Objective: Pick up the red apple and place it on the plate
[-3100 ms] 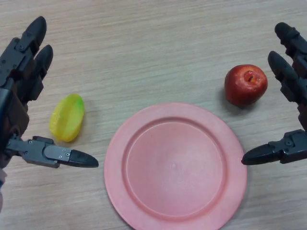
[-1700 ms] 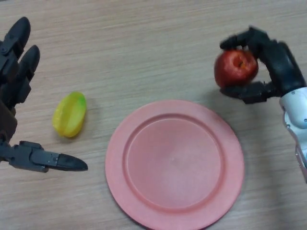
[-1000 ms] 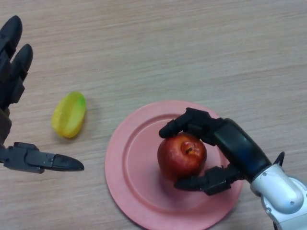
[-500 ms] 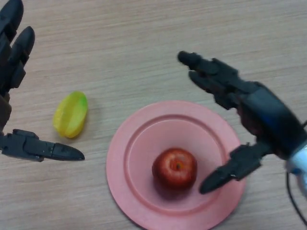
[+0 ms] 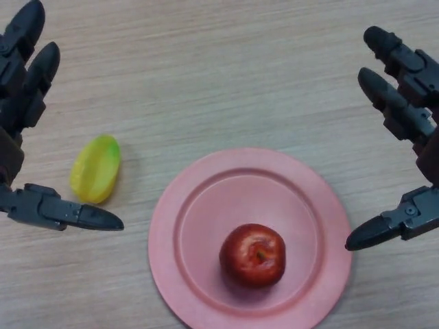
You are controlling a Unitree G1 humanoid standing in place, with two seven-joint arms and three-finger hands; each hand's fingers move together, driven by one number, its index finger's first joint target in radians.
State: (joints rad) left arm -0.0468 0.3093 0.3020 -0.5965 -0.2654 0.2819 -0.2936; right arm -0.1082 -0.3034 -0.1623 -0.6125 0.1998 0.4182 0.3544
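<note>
With red apple (image 5: pixel 252 255) resting upright inside pink plate (image 5: pixel 206 205), toward the near side of its well and clear to the inner side of right hand (image 5: pixel 411 130), placement judged complete. Right hand noted spread wide and holding nothing, thumb just off the plate rim; left hand (image 5: pixel 20 116) likewise wide and empty, yellow-green fruit (image 5: pixel 95 168) lying on the table just inward of it. Advised for finishing well: hold both hands clear, avoid nudging the rim, confirm apple settled.
</note>
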